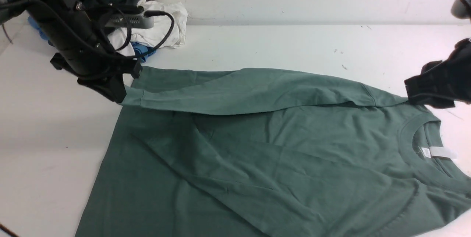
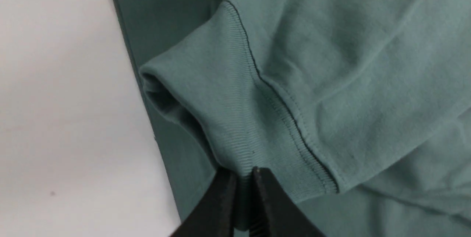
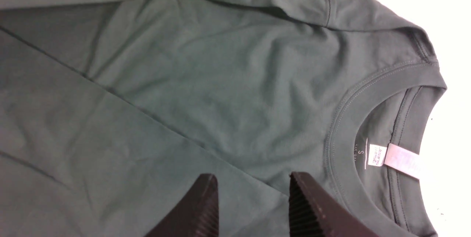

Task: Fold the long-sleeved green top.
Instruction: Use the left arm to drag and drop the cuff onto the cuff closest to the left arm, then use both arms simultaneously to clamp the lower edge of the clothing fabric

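On white table [image 1: 294, 45]: green long-sleeved top [image 1: 257, 148] spread | left claw [image 2: 243, 173] pinching cuff [image 2: 228, 112] | right claw [image 3: 254, 193] parted near collar [image 3: 346, 119]

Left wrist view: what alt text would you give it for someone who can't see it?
The left tool, two black jaws closed together, pinches the edge of the ribbed cuff on a sleeve of the green long-sleeved top. The sleeve lies over more of the same green fabric, with the white table alongside.
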{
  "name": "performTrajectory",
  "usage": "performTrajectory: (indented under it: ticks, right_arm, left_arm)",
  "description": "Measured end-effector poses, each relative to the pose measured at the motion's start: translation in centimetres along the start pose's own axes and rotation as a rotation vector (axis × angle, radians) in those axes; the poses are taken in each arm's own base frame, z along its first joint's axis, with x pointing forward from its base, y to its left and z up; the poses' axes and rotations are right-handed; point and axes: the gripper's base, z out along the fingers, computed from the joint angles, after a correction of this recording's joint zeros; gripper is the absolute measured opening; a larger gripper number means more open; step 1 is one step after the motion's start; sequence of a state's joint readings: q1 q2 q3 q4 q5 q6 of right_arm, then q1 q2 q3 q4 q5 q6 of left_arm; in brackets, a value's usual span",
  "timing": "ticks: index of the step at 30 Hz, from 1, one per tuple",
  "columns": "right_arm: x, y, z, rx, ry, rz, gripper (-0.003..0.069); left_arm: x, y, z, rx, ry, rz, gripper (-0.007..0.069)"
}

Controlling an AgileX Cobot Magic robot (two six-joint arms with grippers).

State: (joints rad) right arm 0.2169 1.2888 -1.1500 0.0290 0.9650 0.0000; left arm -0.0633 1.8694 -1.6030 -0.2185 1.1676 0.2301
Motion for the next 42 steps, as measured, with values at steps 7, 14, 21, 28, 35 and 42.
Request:
performTrajectory:
  ticks: [7, 14, 21, 28, 35, 42]
  right_arm:
    - [0.5, 0.8, -3.3, -0.082, -0.075, -0.007, 0.0261]
    - [0.7, 1.3, -3.4, -0.136, -0.057, -0.019, 0.0261]
    - [2.1, 1.8, -3.8, -0.198, 0.084, -0.069, 0.0261]
    - [3.3, 4.5, -5.3, -0.291, 0.121, -0.199, 0.0261]
    - [6.4, 8.5, -7.8, -0.423, 0.109, -0.394, 0.0261]
    - [9.7, 8.7, -7.0, -0.406, 0.177, -0.470, 0.0261]
  left_arm:
    - [6.4, -0.9, -1.3, -0.046, -0.082, 0.008, 0.0023]
    - [8.6, -0.4, 2.3, -0.053, -0.010, 0.058, 0.0023]
    - [8.8, 0.3, 5.3, -0.038, 0.085, 0.108, 0.0104]
    - [8.9, -0.6, 3.7, -0.004, 0.123, 0.126, 0.0348]
    - [11.9, -7.9, -0.7, 0.047, 0.179, 0.425, 0.0384]
    - [19.5, -10.9, 3.4, -0.005, 0.494, 0.825, 0.0323]
